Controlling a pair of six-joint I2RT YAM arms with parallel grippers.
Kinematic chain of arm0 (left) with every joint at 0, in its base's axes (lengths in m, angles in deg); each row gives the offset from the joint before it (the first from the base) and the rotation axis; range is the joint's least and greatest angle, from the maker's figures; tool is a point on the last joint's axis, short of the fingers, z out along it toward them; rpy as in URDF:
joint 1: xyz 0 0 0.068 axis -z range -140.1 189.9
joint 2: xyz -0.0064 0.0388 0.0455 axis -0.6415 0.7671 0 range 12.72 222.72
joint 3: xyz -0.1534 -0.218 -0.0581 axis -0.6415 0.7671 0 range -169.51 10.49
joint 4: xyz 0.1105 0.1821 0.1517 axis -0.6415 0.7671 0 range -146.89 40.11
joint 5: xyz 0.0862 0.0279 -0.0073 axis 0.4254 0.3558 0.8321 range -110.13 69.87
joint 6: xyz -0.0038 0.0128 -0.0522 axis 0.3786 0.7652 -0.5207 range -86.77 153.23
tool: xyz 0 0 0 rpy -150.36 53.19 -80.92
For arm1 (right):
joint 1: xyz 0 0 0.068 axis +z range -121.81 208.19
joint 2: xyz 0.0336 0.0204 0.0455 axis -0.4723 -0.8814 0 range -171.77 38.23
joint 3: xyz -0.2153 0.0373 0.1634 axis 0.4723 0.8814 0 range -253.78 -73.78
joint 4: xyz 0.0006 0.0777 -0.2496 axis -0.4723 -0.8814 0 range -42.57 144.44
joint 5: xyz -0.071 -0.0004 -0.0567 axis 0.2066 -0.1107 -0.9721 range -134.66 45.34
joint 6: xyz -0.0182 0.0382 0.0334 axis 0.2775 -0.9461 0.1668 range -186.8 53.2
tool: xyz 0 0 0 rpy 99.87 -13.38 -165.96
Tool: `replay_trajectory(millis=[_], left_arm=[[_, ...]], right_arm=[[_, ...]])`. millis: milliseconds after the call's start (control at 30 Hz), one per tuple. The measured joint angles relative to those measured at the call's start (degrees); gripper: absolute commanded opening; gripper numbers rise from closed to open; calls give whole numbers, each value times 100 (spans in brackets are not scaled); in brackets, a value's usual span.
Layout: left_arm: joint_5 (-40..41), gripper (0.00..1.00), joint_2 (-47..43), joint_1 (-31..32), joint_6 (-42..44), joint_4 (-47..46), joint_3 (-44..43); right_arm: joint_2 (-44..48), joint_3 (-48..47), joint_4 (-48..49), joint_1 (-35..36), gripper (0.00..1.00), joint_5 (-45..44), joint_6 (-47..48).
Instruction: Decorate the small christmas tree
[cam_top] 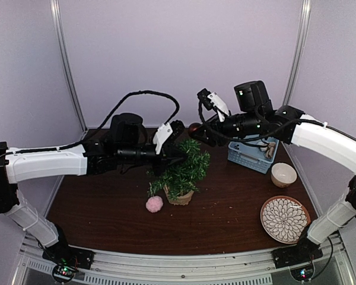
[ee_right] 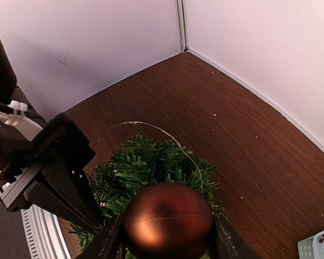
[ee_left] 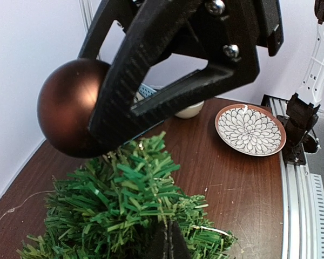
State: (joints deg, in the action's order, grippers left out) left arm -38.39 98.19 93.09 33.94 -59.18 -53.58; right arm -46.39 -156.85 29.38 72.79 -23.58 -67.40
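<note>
Standing in its pot on the table (cam_top: 107,208), the small christmas tree (cam_top: 181,172) is found with a pink pompom (cam_top: 154,204) just beside that pot. A brown ball (ee_right: 167,221) is pinched by the right gripper (cam_top: 197,133) just above the tree's top. The left gripper (ee_left: 168,244) is pressed together among the tree's upper branches.

The small christmas tree (cam_top: 181,175) stands mid-way across the desk (cam_top: 101,208), with a pom-pom (cam_top: 154,203) just beside its pot at front left, a bauble (cam_top: 194,127) above its top, a basket (cam_top: 252,155) behind to the right, a bowl (cam_top: 283,174) before the basket, and a plate (cam_top: 285,218) nearer still.
</note>
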Motion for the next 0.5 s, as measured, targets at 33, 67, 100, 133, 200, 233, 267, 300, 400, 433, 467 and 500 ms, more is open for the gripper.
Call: replay_trajectory(millis=[33, 67, 100, 133, 200, 233, 267, 300, 400, 433, 467, 500], left_arm=[[0, 0, 0, 0, 0, -7, 0], [0, 0, 0, 0, 0, -15, 0], [0, 0, 0, 0, 0, -22, 0], [0, 0, 0, 0, 0, -22, 0], [0, 0, 0, 0, 0, -22, 0], [0, 0, 0, 0, 0, -24, 0], [0, 0, 0, 0, 0, -26, 0], [0, 0, 0, 0, 0, -28, 0], [0, 0, 0, 0, -72, -55, 0], [0, 0, 0, 0, -101, -63, 0], [0, 0, 0, 0, -116, -66, 0], [0, 0, 0, 0, -133, -63, 0]], right_arm=[[-4, 0, 0, 0, 32, -2, 0], [-7, 4, 0, 0, 32, -2, 13], [-7, 7, 0, 0, 32, -2, 26], [-7, 9, 0, 0, 32, -2, 44], [-7, 20, 4, 0, 32, -2, 52], [-7, 28, 7, 0, 32, -2, 59], [-7, 50, 22, 0, 32, -2, 63], [-7, 74, 26, 0, 32, -2, 63], [-7, 131, 31, 0, 32, -2, 63], [-7, 142, 35, 0, 32, -2, 63], [-7, 160, 52, 0, 33, -2, 63], [-7, 173, 52, 0, 34, -2, 63]])
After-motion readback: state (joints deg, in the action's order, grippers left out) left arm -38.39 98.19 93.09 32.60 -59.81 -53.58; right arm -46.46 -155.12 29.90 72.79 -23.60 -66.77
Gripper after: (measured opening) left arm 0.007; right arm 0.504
